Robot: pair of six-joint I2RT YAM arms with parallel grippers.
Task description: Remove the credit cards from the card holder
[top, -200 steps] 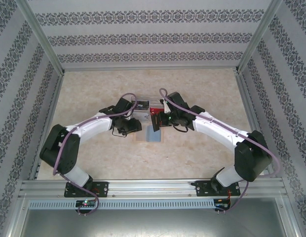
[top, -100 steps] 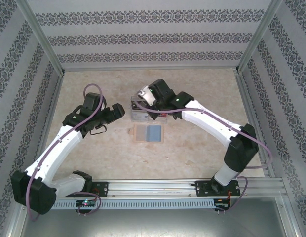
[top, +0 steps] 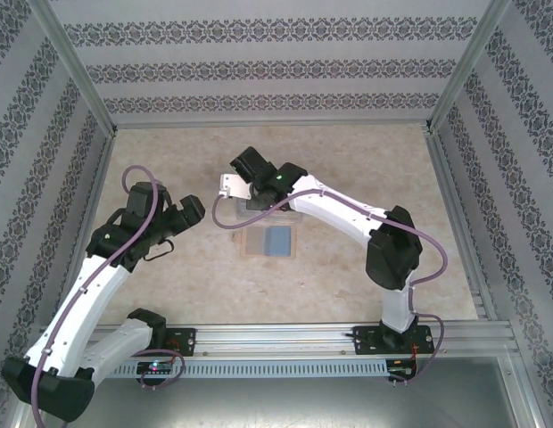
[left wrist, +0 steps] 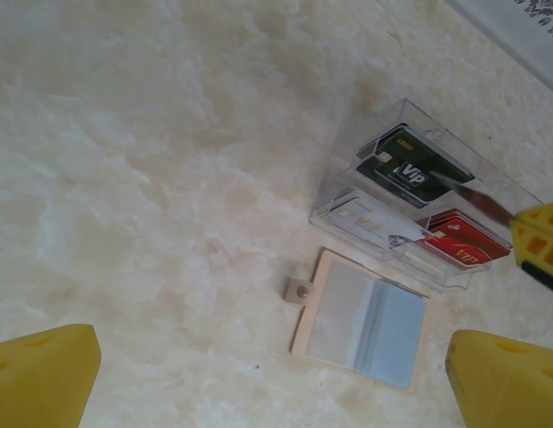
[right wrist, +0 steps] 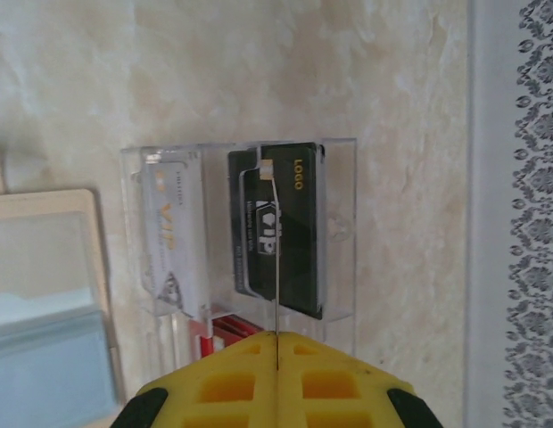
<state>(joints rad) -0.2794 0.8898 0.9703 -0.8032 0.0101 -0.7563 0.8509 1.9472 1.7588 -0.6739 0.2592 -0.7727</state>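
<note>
**Clear card holder on the desk, one card pinched edge-on**

The card holder (left wrist: pixel 348 169) is a small see-through plastic box with dividers, standing on the pale marbled desk (left wrist: pixel 125 134) near its middle. Its contents show plainly through the walls. At the back leans a black card (left wrist: pixel 410 169) with "VIP" in white letters and "LOGO" in gold. Beside it is a whitish card (left wrist: pixel 366 223) with "VIP" in gold, and lower down a red card (left wrist: pixel 459 245), also marked "VIP". The finer print on them is too small to read.

Just in front of the holder an open tan card (right wrist: pixel 45 201) wallet lies flat on the desk, with a clear sleeve and a blue-grey sleeve inside it. No writing shows on either.

The right gripper (right wrist: pixel 275 357) is at the holder, its yellow jaws pressed together on a thin held card (left wrist: pixel 477 198) seen edge-on, over the black card's compartment. Whether its far end sits inside the holder I cannot tell.

The left gripper (left wrist: pixel 272 379) hangs well off to the left, jaws spread wide with nothing between them.
</note>
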